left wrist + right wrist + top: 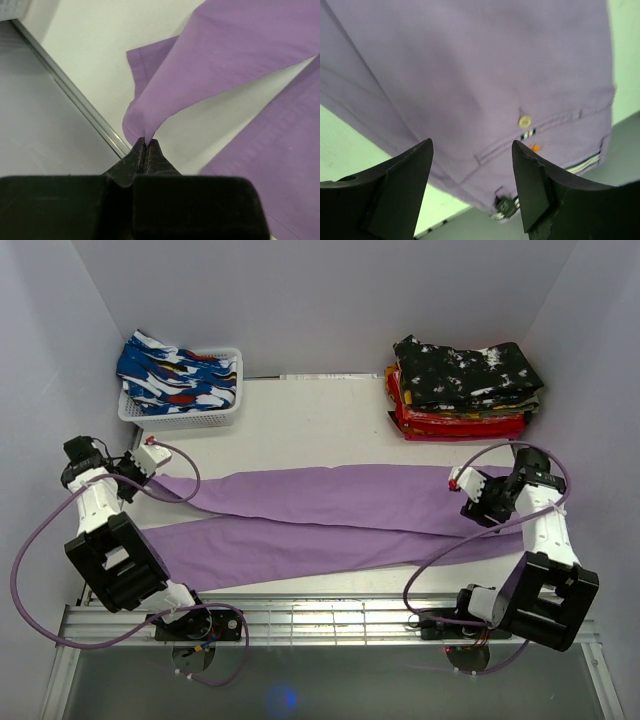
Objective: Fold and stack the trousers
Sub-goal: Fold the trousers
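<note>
Purple trousers (pixel 330 510) lie spread across the table, waist at the right and both legs running left. My left gripper (pixel 150 480) is at the far left, shut on the hem corner of the upper leg. The left wrist view shows the fabric (pixel 225 55) pinched between the closed tips of the left gripper (pixel 145 142) and lifted a little off the table. My right gripper (pixel 490 515) hovers over the waist end. In the right wrist view this gripper (pixel 472 150) is open above the waistband (pixel 470 75), near a button (pixel 524 121), with nothing between its fingers.
A white basket (pixel 185 420) with blue patterned garments stands at the back left. At the back right is a stack of folded trousers (pixel 465 390), a black-and-white pair on top. A metal rail (pixel 330 615) runs along the near edge. The table's left edge (pixel 75 95) is close to the left gripper.
</note>
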### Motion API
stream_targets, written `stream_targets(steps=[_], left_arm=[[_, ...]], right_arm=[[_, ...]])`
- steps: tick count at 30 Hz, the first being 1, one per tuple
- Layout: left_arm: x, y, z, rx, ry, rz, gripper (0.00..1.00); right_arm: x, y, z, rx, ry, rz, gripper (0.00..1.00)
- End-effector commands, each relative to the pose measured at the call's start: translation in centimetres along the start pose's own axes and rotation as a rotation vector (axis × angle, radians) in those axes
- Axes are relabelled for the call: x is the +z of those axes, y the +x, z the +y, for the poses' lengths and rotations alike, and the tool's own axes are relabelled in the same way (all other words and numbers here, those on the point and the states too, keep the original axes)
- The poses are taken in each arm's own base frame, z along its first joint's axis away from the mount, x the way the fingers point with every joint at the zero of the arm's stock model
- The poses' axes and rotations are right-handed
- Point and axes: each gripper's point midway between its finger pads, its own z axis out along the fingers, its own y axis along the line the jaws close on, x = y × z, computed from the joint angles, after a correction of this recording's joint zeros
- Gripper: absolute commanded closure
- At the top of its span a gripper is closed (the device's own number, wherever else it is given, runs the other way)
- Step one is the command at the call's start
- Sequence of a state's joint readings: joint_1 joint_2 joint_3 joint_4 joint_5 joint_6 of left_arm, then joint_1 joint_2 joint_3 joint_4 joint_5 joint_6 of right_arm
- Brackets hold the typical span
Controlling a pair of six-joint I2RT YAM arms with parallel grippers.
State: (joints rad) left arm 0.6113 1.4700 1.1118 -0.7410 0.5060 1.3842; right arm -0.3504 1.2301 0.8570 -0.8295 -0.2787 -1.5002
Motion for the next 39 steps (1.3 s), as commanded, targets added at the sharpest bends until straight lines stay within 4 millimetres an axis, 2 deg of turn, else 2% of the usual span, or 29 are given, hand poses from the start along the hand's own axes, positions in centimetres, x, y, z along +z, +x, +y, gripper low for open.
stream_targets(steps=[1,2,5,6,8,12,18,21,24,25,26,28,29,30,31,32,35,37,39], left_arm=[[-0.1,-0.7,-2.7,-0.003,0.105,-0.025,1.00],[0.0,-0.5,-2.8,-0.007,0.112,-0.017,1.00],[0.3,0.1,-3.2,-0.028,0.137,0.008,1.00],[0.3,0.3,-3.3,-0.032,0.141,0.021,1.00],[0.3,0.7,-3.7,-0.041,0.157,0.039,1.00],[0.3,1.6,-4.9,-0.047,0.192,0.079,1.00],[0.4,4.0,-6.7,-0.056,0.235,0.181,1.00],[1.0,5.6,-7.3,-0.103,0.236,0.242,1.00],[2.2,6.7,-6.5,-0.167,0.193,0.278,1.00],[2.6,6.7,-5.1,-0.170,0.146,0.276,1.00],[3.4,7.1,-4.9,-0.191,0.146,0.280,1.00],[4.5,7.1,-3.5,-0.248,0.105,0.285,1.00],[4.7,6.8,-1.8,-0.261,0.075,0.283,1.00],[5.8,7.1,-1.8,-0.289,0.098,0.293,1.00],[6.1,6.9,-1.3,-0.327,0.091,0.292,1.00],[6.2,6.5,0.2,-0.328,0.066,0.282,1.00],[7.4,6.6,0.8,-0.337,0.069,0.288,1.00],[7.9,6.5,1.5,-0.332,0.060,0.291,1.00],[7.8,6.0,2.7,-0.331,0.037,0.282,1.00]], right_arm=[[-1.2,-6.3,1.1,-0.033,-0.042,-0.177,0.30],[-0.9,-8.5,2.3,-0.057,-0.085,-0.216,0.30],[-0.6,-11.5,4.6,-0.062,-0.171,-0.269,0.31],[-0.1,-13.2,5.7,-0.117,-0.209,-0.287,0.31],[0.8,-14.2,7.3,-0.152,-0.256,-0.284,0.34],[3.4,-14.4,9.2,-0.186,-0.321,-0.237,0.37],[7.2,-13.5,8.8,-0.167,-0.318,-0.145,0.37],[8.6,-12.9,8.3,-0.142,-0.305,-0.106,0.43],[9.8,-12.4,7.9,-0.097,-0.289,-0.065,0.46],[10.0,-12.5,7.7,-0.088,-0.288,-0.059,0.48],[10.4,-12.1,7.8,-0.065,-0.294,-0.037,0.48],[10.6,-12.1,7.6,-0.048,-0.286,-0.033,0.48],[10.7,-12.1,7.5,-0.045,-0.283,-0.029,0.48],[10.7,-12.1,7.3,-0.040,-0.276,-0.027,0.49],[10.7,-12.1,7.1,-0.039,-0.268,-0.025,0.49],[10.7,-12.1,6.9,-0.036,-0.257,-0.016,0.49],[10.8,-12.0,6.7,-0.011,-0.247,-0.005,0.50],[10.8,-12.1,6.9,0.013,-0.259,-0.005,0.53],[10.7,-12.4,6.8,0.018,-0.256,-0.018,0.62]])
